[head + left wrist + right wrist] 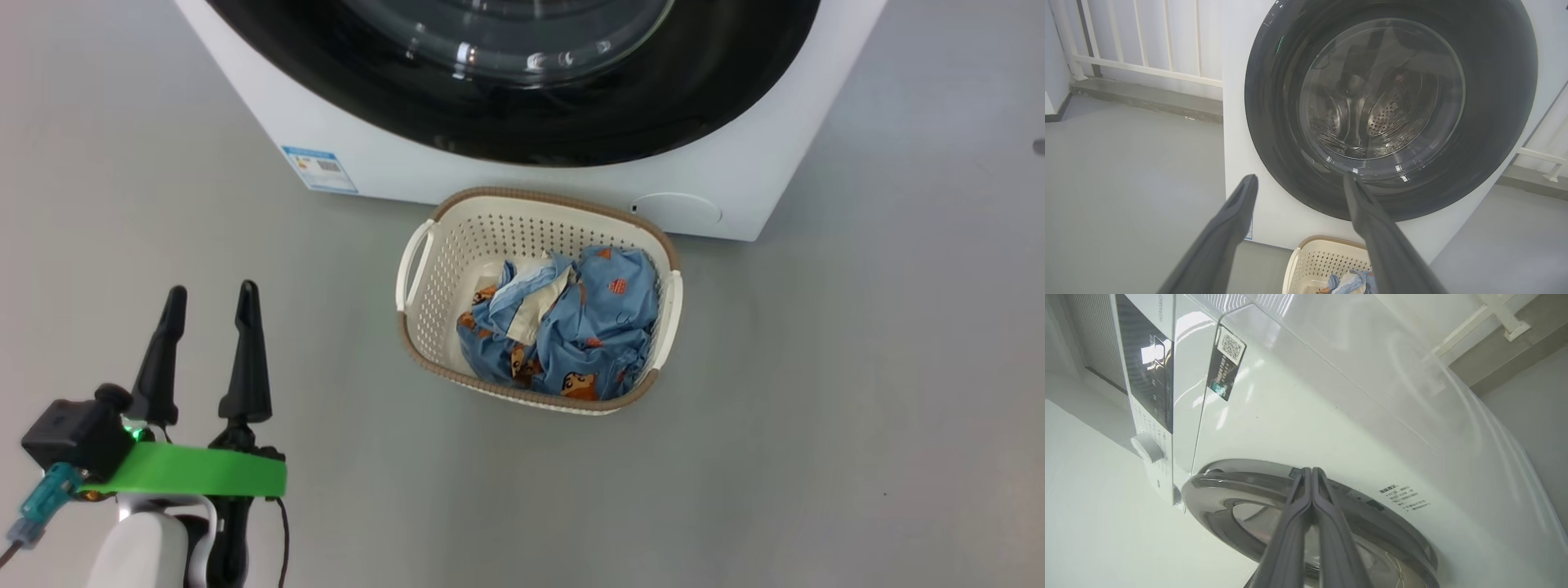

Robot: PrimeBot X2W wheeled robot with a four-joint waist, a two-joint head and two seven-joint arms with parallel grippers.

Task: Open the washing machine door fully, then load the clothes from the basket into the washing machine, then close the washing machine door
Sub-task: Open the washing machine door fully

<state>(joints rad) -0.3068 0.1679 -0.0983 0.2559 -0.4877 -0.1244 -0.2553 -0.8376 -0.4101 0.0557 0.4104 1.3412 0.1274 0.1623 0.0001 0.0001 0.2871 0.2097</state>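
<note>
Now see the washing machine [392,155] at twelve o'clock in the head view, with the washing machine door [571,122] looking shut on its front. Find the basket [449,269] on the grey floor [816,408] near the middle, just below the machine, with the clothes [571,327] bunched up inside toward four o'clock. Spot the left gripper [211,287] at eight o'clock, well apart from the basket, jaws spread wide and holding nothing. Notice the right gripper [1311,470] in its own wrist view, jaws squeezed tight together on nothing, tips by the door's shiny edge at six o'clock.
</note>
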